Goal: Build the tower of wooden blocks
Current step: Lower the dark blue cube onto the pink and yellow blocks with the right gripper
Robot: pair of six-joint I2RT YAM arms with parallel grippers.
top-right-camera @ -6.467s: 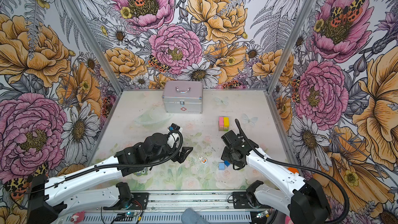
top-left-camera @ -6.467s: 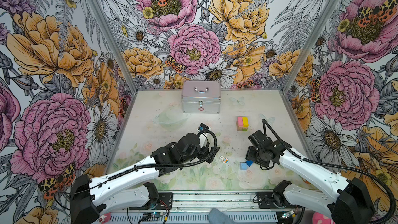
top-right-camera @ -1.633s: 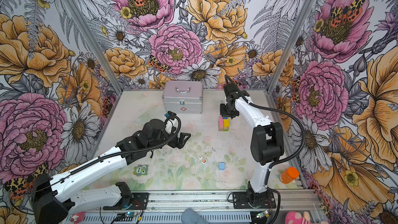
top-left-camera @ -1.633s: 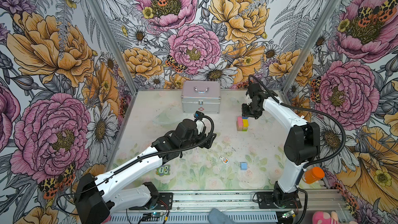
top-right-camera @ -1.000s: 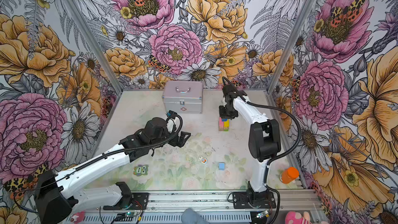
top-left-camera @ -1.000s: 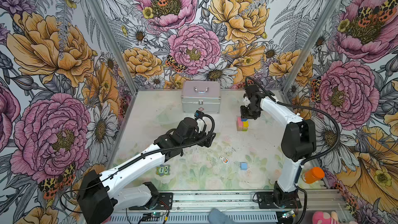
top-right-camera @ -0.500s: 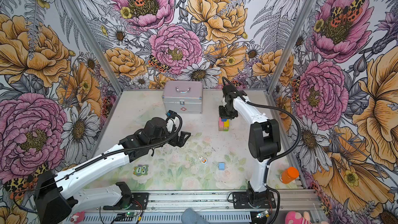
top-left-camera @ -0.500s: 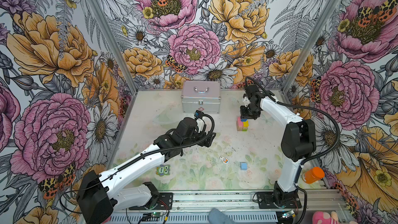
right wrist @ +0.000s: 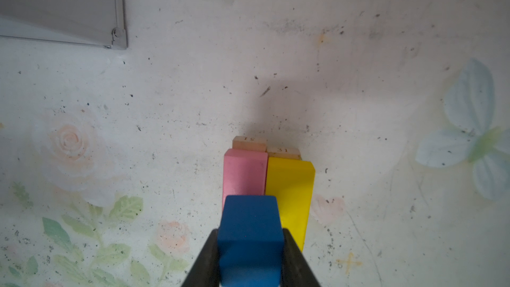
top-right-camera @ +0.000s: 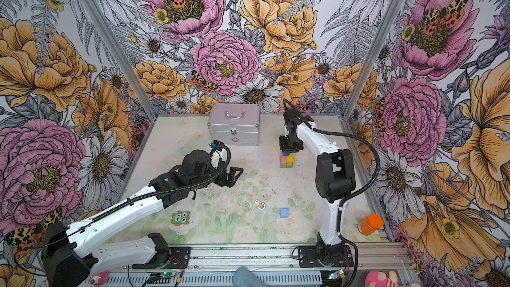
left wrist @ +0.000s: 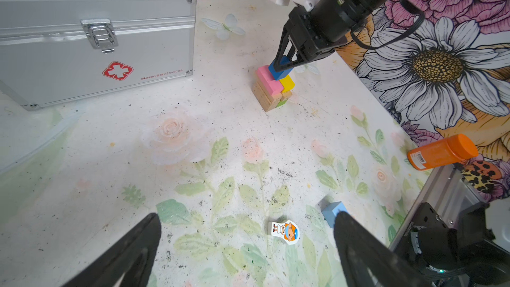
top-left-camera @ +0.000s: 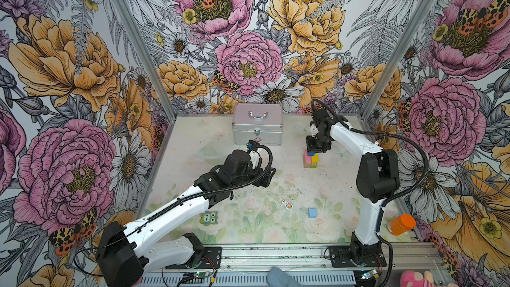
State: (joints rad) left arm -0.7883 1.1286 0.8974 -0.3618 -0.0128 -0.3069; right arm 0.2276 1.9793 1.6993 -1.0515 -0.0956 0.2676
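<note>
Mid-build right of centre, towards the back of the pale floral tabletop (top-left-camera: 248,233). Pinched between the narrowed jaws of the right tool (left wrist: 285,64): a dark blue wooden cube (right wrist: 249,233), poised at the top of the low multicoloured wooden tower (left wrist: 271,89), over the seam between a pink wooden brick (right wrist: 244,175) and a yellow wooden brick (right wrist: 289,186). Impossible to tell whether seated or just above. Underneath, plain tan wooden bricks (left wrist: 263,98) and a sliver of a green one (left wrist: 282,103).

Done so far, by the look of it: a few layers, with one more block at the top but not yet released. Left to do, judging by the loose pieces: setting the cube down squarely, then fetching the light blue wooden cube (top-left-camera: 312,212), the flat cartoon boy figure (top-left-camera: 288,204) and the flat owl figure (top-left-camera: 209,218), all lying well apart from the stack towards the front.

Left tool (left wrist: 247,216) spread wide and empty above the middle of the tabletop. Silver metal case (top-left-camera: 256,131) at the back, apart from the stack.
</note>
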